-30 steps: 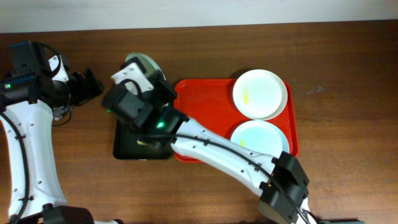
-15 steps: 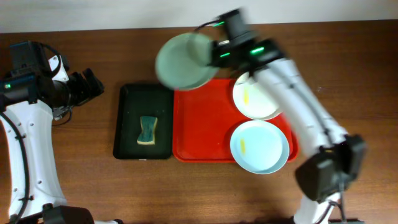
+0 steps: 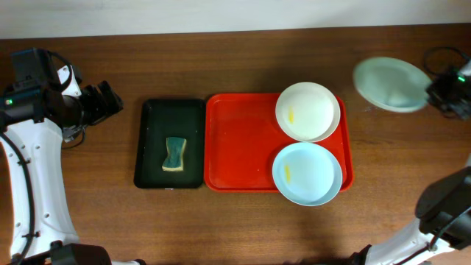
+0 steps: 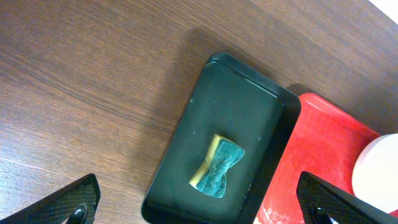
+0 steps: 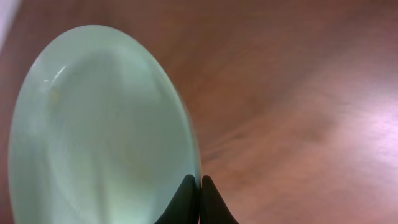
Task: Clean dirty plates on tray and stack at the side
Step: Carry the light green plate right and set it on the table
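The red tray lies mid-table and holds a white plate with a yellow smear at its far right and a pale blue plate with a yellow smear at its near right. My right gripper is shut on the rim of a pale green plate and holds it above the bare table right of the tray; in the right wrist view the plate fills the left side, pinched at the fingertips. My left gripper is open and empty, left of the dark tray.
A small dark green-black tray sits against the red tray's left side with a green and yellow sponge in it. It shows in the left wrist view with the sponge and the red tray's corner.
My right arm has swung the pale green plate from over the dark tray across the red tray to the far right of the table. The left arm has not moved.
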Controlling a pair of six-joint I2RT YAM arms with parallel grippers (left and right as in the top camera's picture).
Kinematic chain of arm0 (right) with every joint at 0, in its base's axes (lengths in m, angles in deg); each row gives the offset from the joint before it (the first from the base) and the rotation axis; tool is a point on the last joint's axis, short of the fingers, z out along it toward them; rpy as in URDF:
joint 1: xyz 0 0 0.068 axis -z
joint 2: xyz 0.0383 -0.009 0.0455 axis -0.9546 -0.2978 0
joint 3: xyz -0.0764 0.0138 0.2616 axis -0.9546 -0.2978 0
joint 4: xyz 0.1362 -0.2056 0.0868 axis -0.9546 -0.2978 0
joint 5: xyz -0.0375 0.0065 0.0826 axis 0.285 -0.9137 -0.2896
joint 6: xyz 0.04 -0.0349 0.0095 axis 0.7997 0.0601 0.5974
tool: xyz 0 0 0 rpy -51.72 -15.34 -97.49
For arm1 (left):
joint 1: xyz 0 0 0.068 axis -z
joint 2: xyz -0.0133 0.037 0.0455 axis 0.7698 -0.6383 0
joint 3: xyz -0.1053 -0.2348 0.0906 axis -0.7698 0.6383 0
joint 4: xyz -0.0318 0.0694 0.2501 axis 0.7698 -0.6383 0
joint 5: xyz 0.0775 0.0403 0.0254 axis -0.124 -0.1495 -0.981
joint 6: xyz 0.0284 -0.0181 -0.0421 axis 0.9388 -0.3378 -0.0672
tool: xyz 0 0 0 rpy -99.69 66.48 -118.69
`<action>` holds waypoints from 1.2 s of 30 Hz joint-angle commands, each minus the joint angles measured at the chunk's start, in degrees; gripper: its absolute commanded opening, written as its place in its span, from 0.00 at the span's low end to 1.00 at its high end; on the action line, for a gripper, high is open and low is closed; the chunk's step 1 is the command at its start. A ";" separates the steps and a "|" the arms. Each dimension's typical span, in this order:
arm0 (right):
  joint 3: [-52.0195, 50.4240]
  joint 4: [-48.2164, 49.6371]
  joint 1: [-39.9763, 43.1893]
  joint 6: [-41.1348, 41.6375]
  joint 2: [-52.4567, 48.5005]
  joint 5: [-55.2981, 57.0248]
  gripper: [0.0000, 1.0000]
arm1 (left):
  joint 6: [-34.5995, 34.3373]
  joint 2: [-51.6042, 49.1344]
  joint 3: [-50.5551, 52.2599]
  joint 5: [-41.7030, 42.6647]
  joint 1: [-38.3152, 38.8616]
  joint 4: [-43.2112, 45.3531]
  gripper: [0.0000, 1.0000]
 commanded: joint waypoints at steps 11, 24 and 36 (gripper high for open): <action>-28.33 15.26 5.64 -0.92 0.22 5.86 0.04 | -0.11 -0.17 0.07 0.63 -0.11 -0.02 0.99; -32.98 21.24 5.60 -1.18 0.46 1.79 0.41 | -0.11 -0.17 0.07 0.63 -0.11 -0.02 0.99; -7.52 -14.16 -3.72 -12.24 7.72 1.53 0.44 | -0.11 -0.17 0.07 0.63 -0.11 -0.02 0.99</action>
